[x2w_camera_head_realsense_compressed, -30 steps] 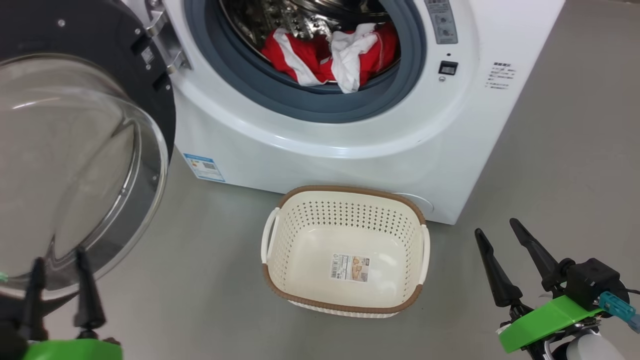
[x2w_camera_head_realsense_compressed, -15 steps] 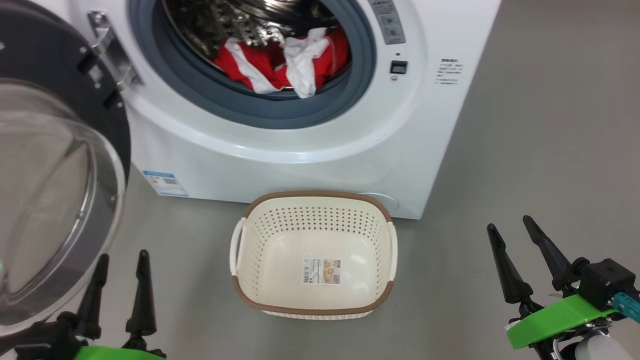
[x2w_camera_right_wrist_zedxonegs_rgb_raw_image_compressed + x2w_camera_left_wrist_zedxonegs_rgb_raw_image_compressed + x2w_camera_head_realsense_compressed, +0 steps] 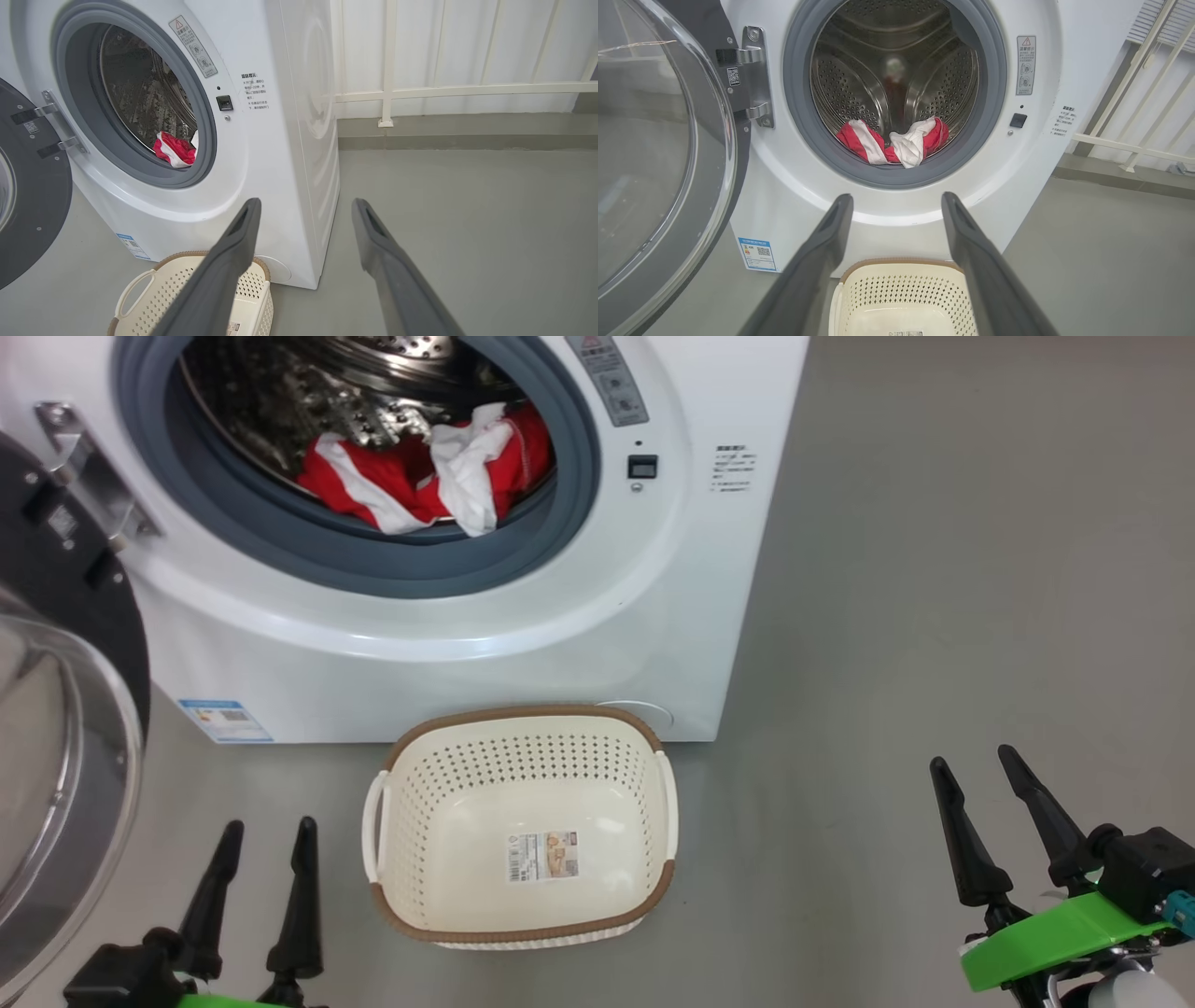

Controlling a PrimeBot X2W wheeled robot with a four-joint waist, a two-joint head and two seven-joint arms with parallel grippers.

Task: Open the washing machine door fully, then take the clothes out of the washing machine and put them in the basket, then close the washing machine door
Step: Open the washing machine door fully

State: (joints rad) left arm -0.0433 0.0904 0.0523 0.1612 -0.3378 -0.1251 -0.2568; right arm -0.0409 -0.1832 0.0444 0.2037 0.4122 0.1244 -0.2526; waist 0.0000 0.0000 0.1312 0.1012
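- Head view: my left gripper (image 3: 270, 824) sat at seven o'clock of the picture; its two dark fingers stood wide apart with nothing between them; the basket (image 3: 523, 714) was just beside it, at its three o'clock
- My right gripper (image 3: 971, 758) sat at four o'clock, its fingers spread just as wide and empty; it hung over the grey floor (image 3: 934, 569), well apart from the basket
- The washing machine door (image 3: 56, 709) stood swung open at nine o'clock of the washing machine (image 3: 523, 635), hanging on its steel hinge (image 3: 84, 476); its glass bowl bulged outward
- The clothes (image 3: 411, 485) lay inside, at six o'clock of the drum (image 3: 280, 392); red with white panels, heaped against the rubber ring (image 3: 373, 574)
- The basket stood on the floor at six o'clock of the machine's front, near its base; I could not tell whether they touched; a paper label (image 3: 542, 856) showed on its bottom
- Left wrist view: the clothes lay at twelve o'clock beyond my fingertips; the basket's rim sat at six o'clock between the fingers
- Right wrist view: the machine stood at ten o'clock; a white railing (image 3: 467, 88) ran at one o'clock
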